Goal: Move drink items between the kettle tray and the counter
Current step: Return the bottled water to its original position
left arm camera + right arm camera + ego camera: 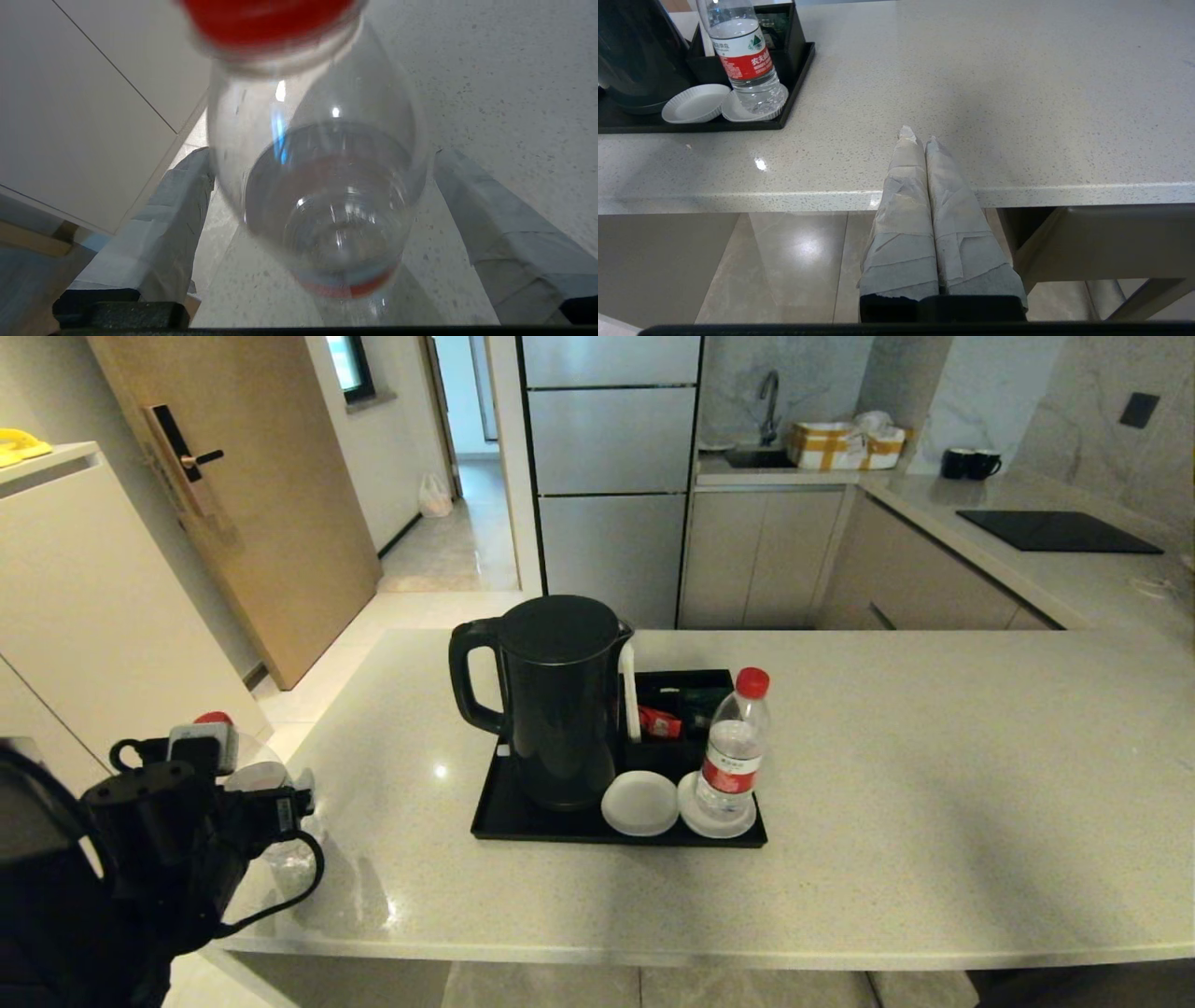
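A water bottle (pixel 322 186) is standing upright on the table (pixel 934 784) corner, between the left gripper's (pixel 322 219) spread fingers (pixel 159 233), neither touching. The right gripper (pixel 920 140), fingers together, is idling well apart

The left gripper (pixel 322 205) points forward and nearly level, its two tape-wrapped fingers (pixel 163 224) spread wide apart and touching nothing between them. In the head view the left arm (pixel 140 840) shows as a dark bulk bent low at the robot's left side. The right gripper (pixel 920 140) is parked, pointing forward and level, its wrapped fingers (pixel 901 210) pressed together.
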Motion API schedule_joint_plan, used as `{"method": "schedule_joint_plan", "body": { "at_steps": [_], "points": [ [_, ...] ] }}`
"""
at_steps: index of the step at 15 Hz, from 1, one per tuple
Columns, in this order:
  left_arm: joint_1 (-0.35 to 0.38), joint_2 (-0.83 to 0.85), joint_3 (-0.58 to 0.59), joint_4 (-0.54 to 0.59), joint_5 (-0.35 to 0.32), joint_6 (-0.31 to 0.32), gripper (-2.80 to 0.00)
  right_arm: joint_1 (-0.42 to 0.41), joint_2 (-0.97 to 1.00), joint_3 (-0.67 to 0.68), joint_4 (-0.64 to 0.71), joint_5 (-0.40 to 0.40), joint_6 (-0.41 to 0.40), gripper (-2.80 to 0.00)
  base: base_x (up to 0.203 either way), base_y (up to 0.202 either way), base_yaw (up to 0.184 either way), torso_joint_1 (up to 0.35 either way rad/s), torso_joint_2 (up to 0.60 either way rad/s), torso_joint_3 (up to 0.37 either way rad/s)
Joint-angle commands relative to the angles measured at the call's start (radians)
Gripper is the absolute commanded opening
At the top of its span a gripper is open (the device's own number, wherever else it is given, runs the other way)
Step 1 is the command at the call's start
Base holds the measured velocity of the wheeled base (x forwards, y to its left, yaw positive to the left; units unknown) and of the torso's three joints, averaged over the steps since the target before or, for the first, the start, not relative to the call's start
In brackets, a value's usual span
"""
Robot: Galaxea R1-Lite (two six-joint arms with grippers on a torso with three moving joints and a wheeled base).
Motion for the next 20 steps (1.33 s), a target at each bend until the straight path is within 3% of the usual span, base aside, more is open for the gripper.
{"method": "schedule_joint_plan", "body": {
  "at_steps": [1, 7, 8, 20],
  "points": [
    [0.017, 0.043, -0.034, -0.009, 0.002, 0.015, 0.0, 0.0, 0.0, 0.0, 0.0, 0.0, 0.0, -2.8, 0.0, 0.0, 0.0, 0.0, 0.0, 0.0],
    [0.04, 0.058, -0.057, -0.009, 0.001, 0.019, 0.0, 0.0, 0.0, 0.0, 0.0, 0.0, 0.0, -2.8, 0.0, 0.0, 0.0, 0.0, 0.0, 0.0],
    [0.04, 0.068, -0.057, -0.009, 0.005, 0.022, -2.8, 0.0, 0.0, 0.0, 0.0, 0.0, 0.0, -2.8, 0.0, 0.0, 0.0, 0.0, 0.0, 0.0],
    [0.005, -0.01, -0.035, -0.009, -0.007, 0.021, -2.8, 0.0, 0.0, 0.0, 0.0, 0.0, 0.0, -2.8, 0.0, 0.0, 0.0, 0.0, 0.0, 0.0]
  ]
}}
